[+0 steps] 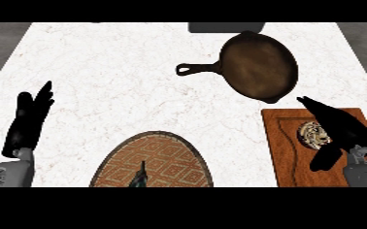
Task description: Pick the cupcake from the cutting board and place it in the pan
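Note:
A cupcake (313,135) with pale swirled frosting sits on the brown wooden cutting board (287,160) at the lower right. My right hand (344,128) hovers over the board just right of the cupcake, fingers stretched up-left and thumb (325,159) hanging below it, open around the cupcake without closing on it. The dark cast-iron pan (259,67) lies beyond the board at the upper right, its handle (195,69) pointing left, nothing inside. My left hand (27,119) rests open at the left edge, fingers up.
A round woven mat (154,161) with a diamond pattern lies at the bottom centre with a small dark object (139,175) on it. A dark grey item (226,26) sits at the counter's far edge. White marble counter (114,68) spreads between.

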